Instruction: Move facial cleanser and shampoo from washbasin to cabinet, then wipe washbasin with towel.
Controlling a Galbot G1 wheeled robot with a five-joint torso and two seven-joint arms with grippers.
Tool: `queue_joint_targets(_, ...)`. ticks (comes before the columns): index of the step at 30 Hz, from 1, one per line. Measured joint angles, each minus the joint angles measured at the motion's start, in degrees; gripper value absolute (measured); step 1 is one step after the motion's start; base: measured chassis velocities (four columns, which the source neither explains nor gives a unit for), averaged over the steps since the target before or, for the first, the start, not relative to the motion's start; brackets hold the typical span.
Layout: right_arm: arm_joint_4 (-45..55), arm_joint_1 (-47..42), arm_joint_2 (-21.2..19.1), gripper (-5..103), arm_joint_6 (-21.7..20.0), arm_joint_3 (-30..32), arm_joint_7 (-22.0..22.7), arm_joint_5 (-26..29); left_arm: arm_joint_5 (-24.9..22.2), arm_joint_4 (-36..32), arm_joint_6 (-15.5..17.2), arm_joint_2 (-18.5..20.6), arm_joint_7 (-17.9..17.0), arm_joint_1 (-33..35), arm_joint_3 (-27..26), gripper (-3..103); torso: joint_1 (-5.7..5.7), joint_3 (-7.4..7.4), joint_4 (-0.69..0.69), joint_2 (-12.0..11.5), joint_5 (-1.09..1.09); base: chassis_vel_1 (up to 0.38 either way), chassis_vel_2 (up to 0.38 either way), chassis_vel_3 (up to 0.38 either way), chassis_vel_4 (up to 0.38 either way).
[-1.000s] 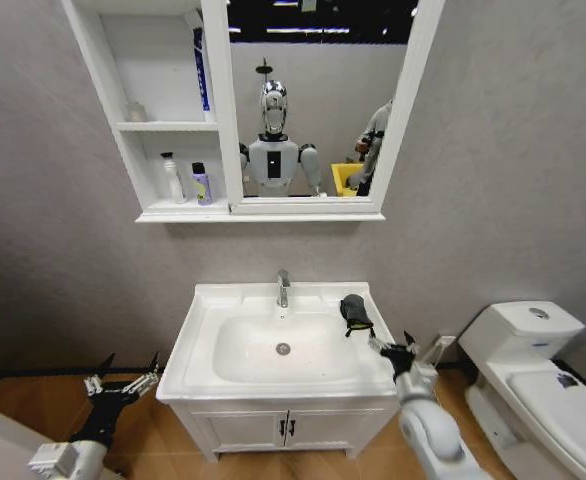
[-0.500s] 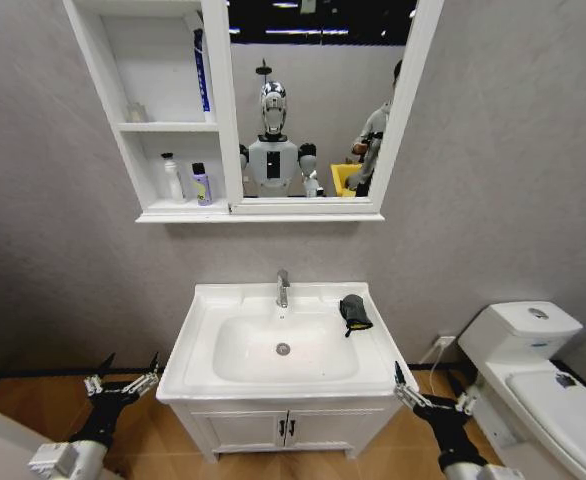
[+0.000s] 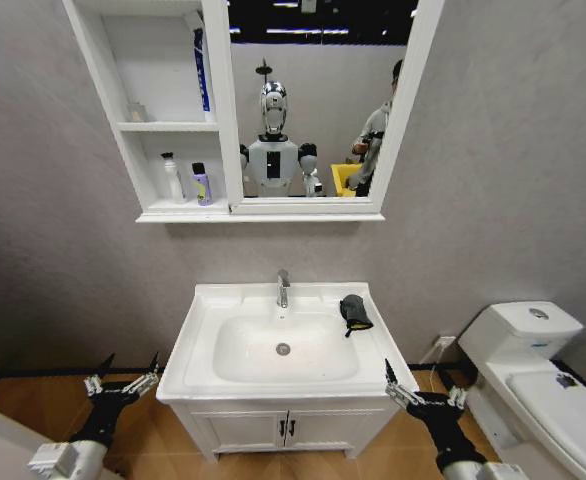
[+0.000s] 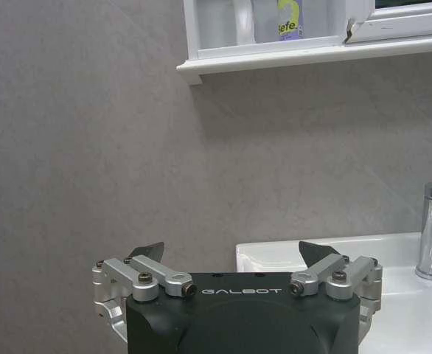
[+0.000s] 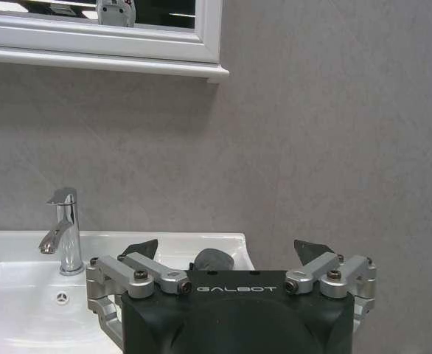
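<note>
**Two bottles shelved, towel resting on the rim**

Two bottles stand in the lower cubbyhole of the cabinet [image 3: 163, 120]: a white one [image 3: 174, 178] and a purple one [image 3: 202, 184], well above and apart from both sets of jaws. The washbasin [image 3: 283, 345] carries no bottle on its rim, so the moving step looks finished and the wiping step seems to be finished too.

The towel [image 3: 354, 312] lies bunched on the basin's flat rim beside the tap [image 3: 283, 288], ahead of and below the right gripper [image 3: 420, 395], which is held above rim height near the basin's front corner with its jaws spread apart and empty. The right wrist view shows the towel [image 5: 213, 259] just beyond the gap between those jaws. The left gripper [image 3: 123, 378] is parked above rim height beside the basin's other side, jaws also apart.

The next move probably calls for backing away from the basin with both grippers open and empty.
</note>
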Motion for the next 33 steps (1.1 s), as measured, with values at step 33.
queue_joint_targets(33,-0.3,0.19,0.0,100,0.07,-0.08,0.03,0.07,0.0,0.0,0.0,0.0,0.0,0.0,0.0,100,-0.01,0.0,0.01,0.0,0.01,0.108,-0.103,-0.105,0.109)
